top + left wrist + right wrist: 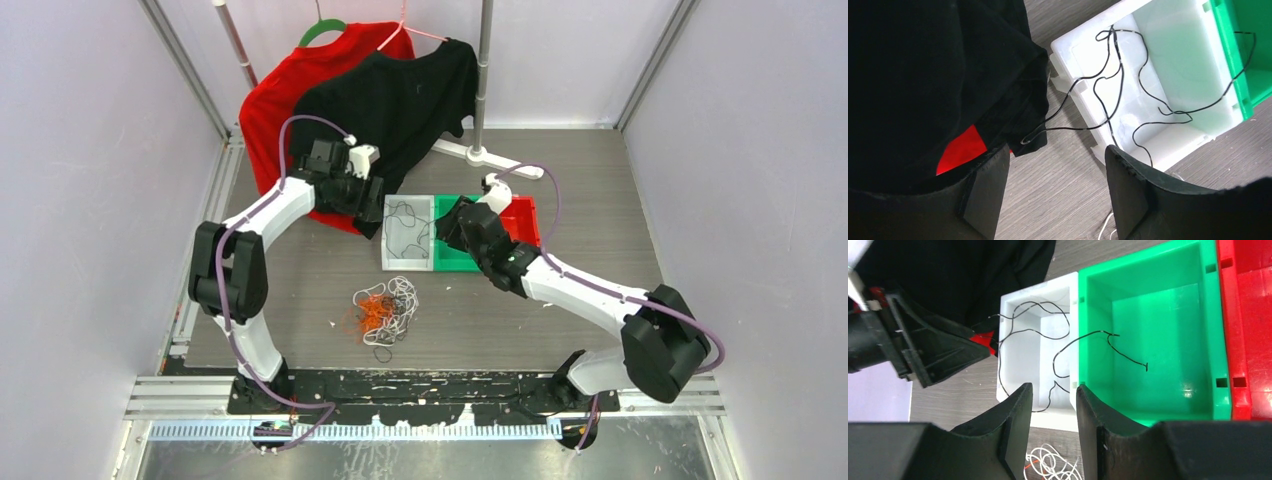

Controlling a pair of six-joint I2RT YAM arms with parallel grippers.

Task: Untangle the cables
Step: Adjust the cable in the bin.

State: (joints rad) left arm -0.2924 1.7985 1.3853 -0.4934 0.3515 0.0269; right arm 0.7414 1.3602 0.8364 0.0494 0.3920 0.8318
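Black cable (1120,85) sits in the white bin (1013,305), ends spilling over its rims; left claw (1055,155) wide, right claw (1053,387) half-open, both empty, so best tuck those ends in before the tangle (385,310) by the table's (600,180) near edge

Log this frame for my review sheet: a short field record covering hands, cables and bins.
left hand: open, empty, beside the white bin
right hand: open, empty, above the white bin and green bin
black cable: mostly in white bin; one end lies over into green bin, a loop hangs out over the opposite wall, by the black shirt
orange and white cables: tangled pile on the table, nearer the arm bases than the bins
red bin: next to green bin, partly hidden
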